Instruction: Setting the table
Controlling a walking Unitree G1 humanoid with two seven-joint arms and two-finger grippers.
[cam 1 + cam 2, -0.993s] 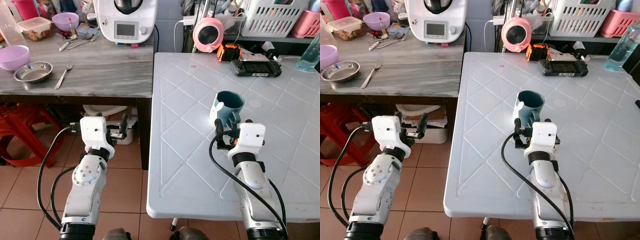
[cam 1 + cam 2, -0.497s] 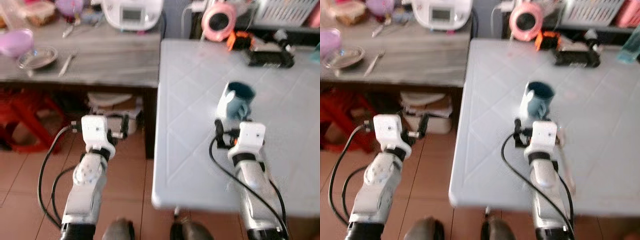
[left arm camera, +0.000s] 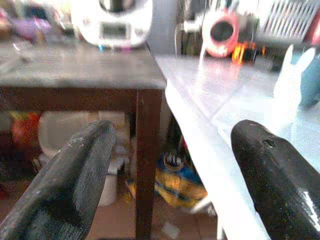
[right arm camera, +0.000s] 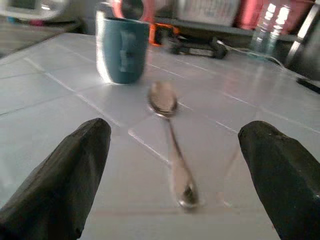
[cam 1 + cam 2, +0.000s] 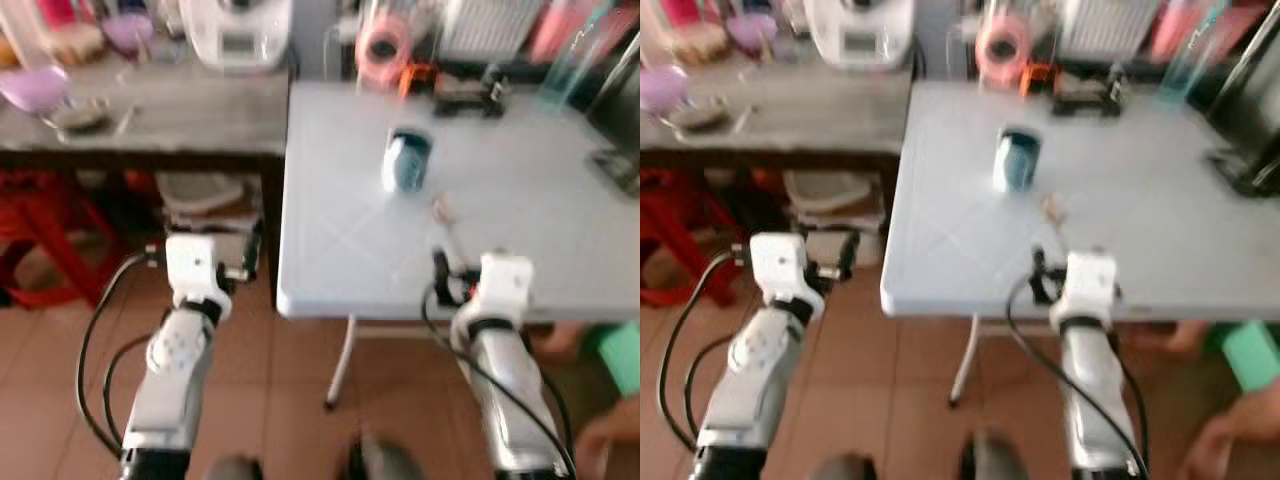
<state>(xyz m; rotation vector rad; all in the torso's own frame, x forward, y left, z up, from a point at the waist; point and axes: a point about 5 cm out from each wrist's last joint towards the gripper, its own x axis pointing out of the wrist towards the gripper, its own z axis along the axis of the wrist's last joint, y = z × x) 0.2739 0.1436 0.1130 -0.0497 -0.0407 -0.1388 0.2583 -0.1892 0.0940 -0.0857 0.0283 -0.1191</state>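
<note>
A teal mug (image 5: 407, 160) stands upright on the white table (image 5: 520, 200). A metal spoon (image 4: 172, 135) lies flat on the table between the mug and the front edge, also seen as the spoon (image 5: 443, 215) from the head. My right gripper (image 5: 447, 285) hovers at the table's front edge, open, its fingers (image 4: 75, 170) on either side of the spoon's line but short of it. My left gripper (image 5: 245, 260) is open and empty, beside the gap between the wooden counter (image 3: 75, 65) and the table. The head views are blurred.
The wooden counter (image 5: 180, 125) at left carries a purple bowl (image 5: 35, 88), a steel bowl (image 5: 80, 115), a fork and a white appliance (image 5: 240, 30). A red stool (image 5: 40, 220) stands under it. A person's hand (image 5: 600, 430) and a green object (image 5: 620, 355) are at lower right.
The camera has pulled back from the table, so the mug now sits farther off. The spoon now shows on the table before the right gripper. A person's hand has come into view.
</note>
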